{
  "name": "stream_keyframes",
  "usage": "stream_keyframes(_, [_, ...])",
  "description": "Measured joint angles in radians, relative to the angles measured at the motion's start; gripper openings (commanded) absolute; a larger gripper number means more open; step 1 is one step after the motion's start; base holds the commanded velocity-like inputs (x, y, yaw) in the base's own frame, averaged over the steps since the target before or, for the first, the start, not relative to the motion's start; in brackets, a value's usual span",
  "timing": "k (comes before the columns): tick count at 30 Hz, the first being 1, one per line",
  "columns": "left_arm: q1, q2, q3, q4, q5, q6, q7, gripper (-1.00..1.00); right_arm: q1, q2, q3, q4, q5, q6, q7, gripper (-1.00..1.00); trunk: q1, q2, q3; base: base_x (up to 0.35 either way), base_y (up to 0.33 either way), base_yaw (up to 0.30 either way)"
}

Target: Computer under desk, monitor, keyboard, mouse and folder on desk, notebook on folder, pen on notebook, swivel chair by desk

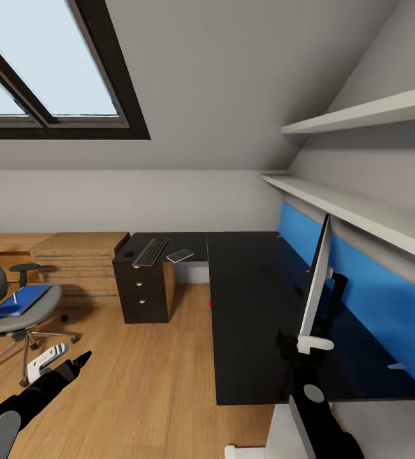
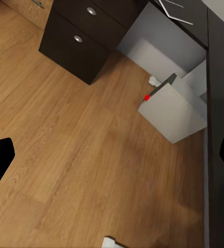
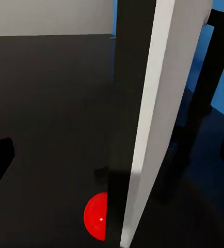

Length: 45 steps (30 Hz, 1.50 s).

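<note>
The wide flat monitor (image 1: 315, 280) with white back stands edge-on upon the glossy black counter (image 1: 245, 306). The right claw (image 3: 112, 155), jaws spread wide, straddles its thin edge, gripping nothing. Top-heavy, rigid, fragile: grasp low by the stand.

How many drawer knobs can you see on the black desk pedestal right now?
3 in the head view, in a column down the front of the black drawers: top, middle, bottom. The left wrist view catches two of them. Other faces are hidden.

glossy black desk (image 1: 245, 306), wood-plank floor (image 1: 150, 382), grey padded swivel chair (image 1: 16, 312)
</note>
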<state>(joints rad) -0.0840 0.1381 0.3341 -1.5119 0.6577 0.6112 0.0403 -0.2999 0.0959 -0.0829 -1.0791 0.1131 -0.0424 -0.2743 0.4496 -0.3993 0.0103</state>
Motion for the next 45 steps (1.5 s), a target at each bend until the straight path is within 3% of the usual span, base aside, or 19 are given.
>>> stream_keyframes(21, [0.000, -0.002, 0.000, 0.000, 0.000, 0.000, 0.000, 1.00, -0.005, -0.012, -0.048, 0.032, -0.001, -0.001, 0.000, 1.00, 0.000, 0.000, 0.000, 0.000, 0.000, 0.000])
stream_keyframes(45, [0.000, -0.002, -0.013, 0.000, 0.000, -0.001, 0.000, 1.00, -0.007, -0.029, -0.064, 0.057, -0.001, -0.001, 0.000, 1.00, 0.000, 0.000, 0.000, 0.049, 0.000, 0.000])
